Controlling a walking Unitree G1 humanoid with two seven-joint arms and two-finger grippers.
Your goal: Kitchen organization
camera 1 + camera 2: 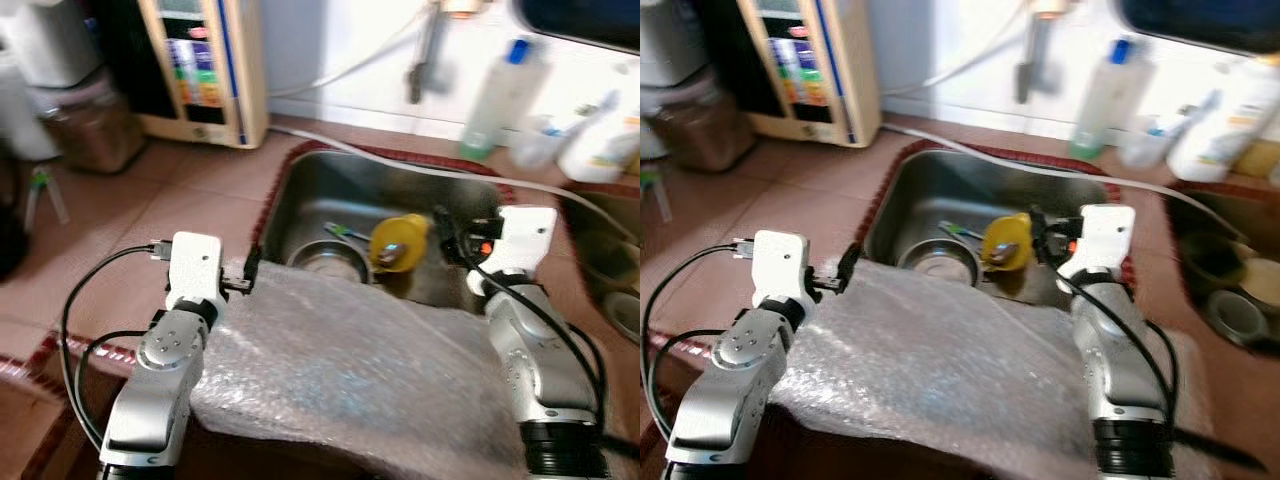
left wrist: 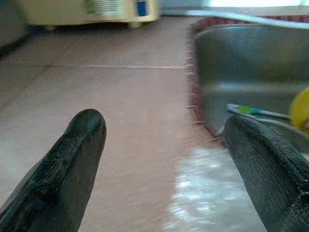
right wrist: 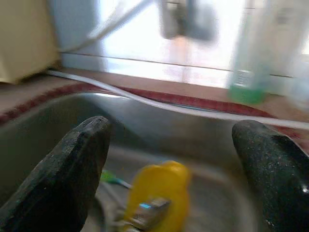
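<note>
- One yellow cup (image 1: pixel 400 243) lies in the steel sink (image 1: pixel 310 190), toward its middle, with a metal bowl (image 1: pixel 325 262) just beside it and a green-handled brush (image 1: pixel 345 232) next to both.
- Bubble wrap (image 1: pixel 360 370) covers the near edge of the sink and spreads over the counter's front, partly hiding the bowl.
- Right gripper (image 3: pixel 178 159) hangs over the sink above the wrap's far edge, its fingers spread wide with nothing between them, pointed at the yellow cup.
- Left gripper (image 2: pixel 164 159) sits at the sink's left rim, at the corner of the wrap, fingers also wide apart and empty.
- Behind the sink, a hose (image 1: pixel 400 165) runs along the brown tiled counter (image 1: pixel 160 200); a clear bottle with a blue cap (image 1: pixel 495 100) and a white bottle (image 1: pixel 600 140) stand by the wall.
- A beige appliance (image 1: pixel 205 70) stands at the back left.
</note>
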